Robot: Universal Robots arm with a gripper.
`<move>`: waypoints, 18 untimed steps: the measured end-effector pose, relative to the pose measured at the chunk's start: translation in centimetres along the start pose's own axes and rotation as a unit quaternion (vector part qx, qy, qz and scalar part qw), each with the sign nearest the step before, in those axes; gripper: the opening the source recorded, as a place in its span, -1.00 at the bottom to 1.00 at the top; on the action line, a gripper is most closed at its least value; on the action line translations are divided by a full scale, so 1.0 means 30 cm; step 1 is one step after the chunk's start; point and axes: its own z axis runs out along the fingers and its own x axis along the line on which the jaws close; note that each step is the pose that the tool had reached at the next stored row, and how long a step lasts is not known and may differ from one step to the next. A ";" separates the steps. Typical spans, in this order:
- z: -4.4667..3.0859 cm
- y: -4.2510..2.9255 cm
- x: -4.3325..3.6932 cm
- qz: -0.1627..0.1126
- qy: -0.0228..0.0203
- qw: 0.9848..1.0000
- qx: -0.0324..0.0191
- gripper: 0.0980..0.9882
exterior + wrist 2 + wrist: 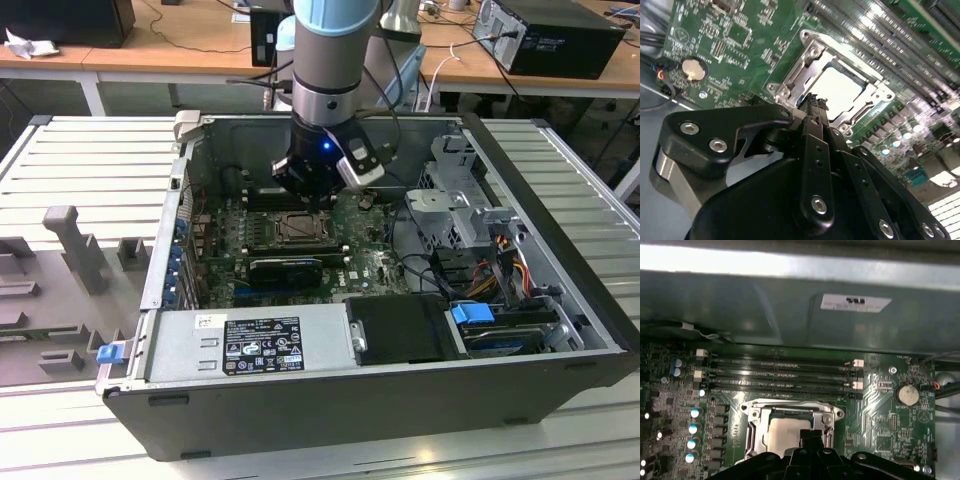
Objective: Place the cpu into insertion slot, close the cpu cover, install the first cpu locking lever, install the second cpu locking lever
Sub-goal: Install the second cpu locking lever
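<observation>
Gripper (812,102) hangs right over the socket (790,427), and I read its jaws as pinched narrow, holding nothing. Chip (842,90) sits in the socket under the cover (807,47), just left of my fingertips in the first wrist view.

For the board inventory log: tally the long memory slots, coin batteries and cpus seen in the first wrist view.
memory slots: 4
coin battery: 1
cpu: 1
Total: 6
</observation>
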 end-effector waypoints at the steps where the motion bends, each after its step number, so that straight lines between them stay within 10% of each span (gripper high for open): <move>1: -0.001 -0.011 0.001 0.000 0.000 1.000 0.000 -0.98; 6: -0.009 -0.082 0.005 0.000 0.000 1.000 0.000 -0.98; 18: -0.026 -0.129 0.007 0.000 0.000 1.000 0.000 -0.98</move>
